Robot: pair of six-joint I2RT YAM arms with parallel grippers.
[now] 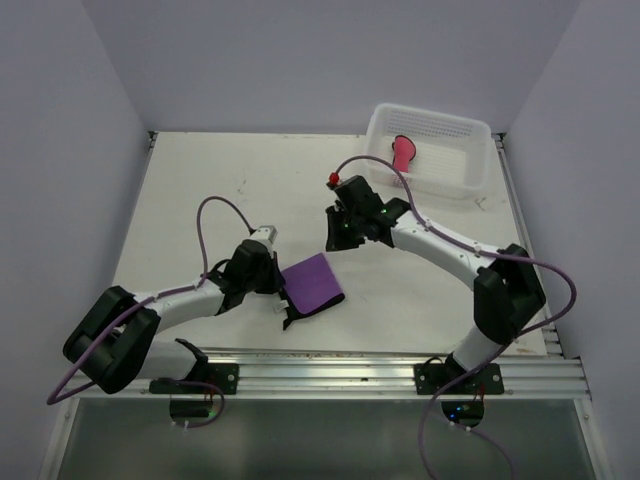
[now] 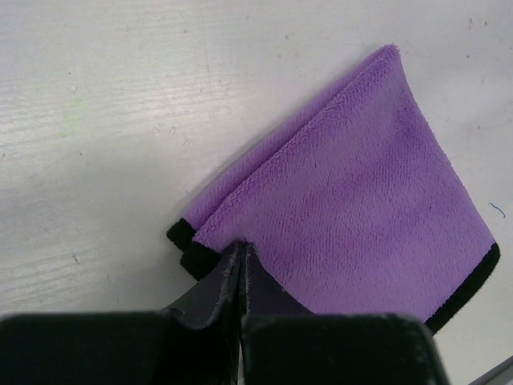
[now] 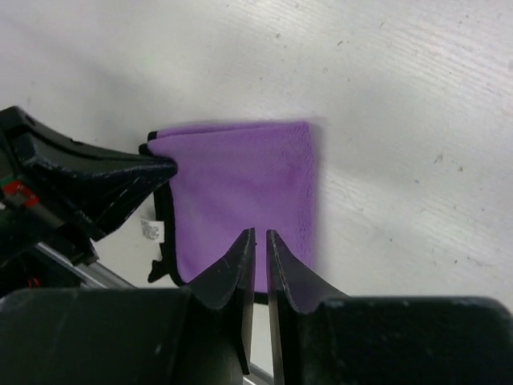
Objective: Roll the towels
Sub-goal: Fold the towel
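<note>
in the left wrist view, the left end effector (image 2: 240,277) is nearest, its two fingers pressed together on the near corner of the purple towel (image 2: 361,216), at the black hem. the towel lies folded flat on the table (image 1: 240,190), spreading forward and to the right from this pinch. in the top view its long side runs on a diagonal, from the left end effector toward the right arm.

the right end effector (image 3: 260,257) hangs above the far side of the same towel, touching nothing; its fingers are almost together, with only a thin gap, and hold nothing. the left arm is the nearer one, so i judge the roll should start from its corner.

the white basket (image 1: 470,165) stands at the far right of the table, well apart. inside it lies the pink towel (image 1: 404,152), seemingly already rolled.
</note>
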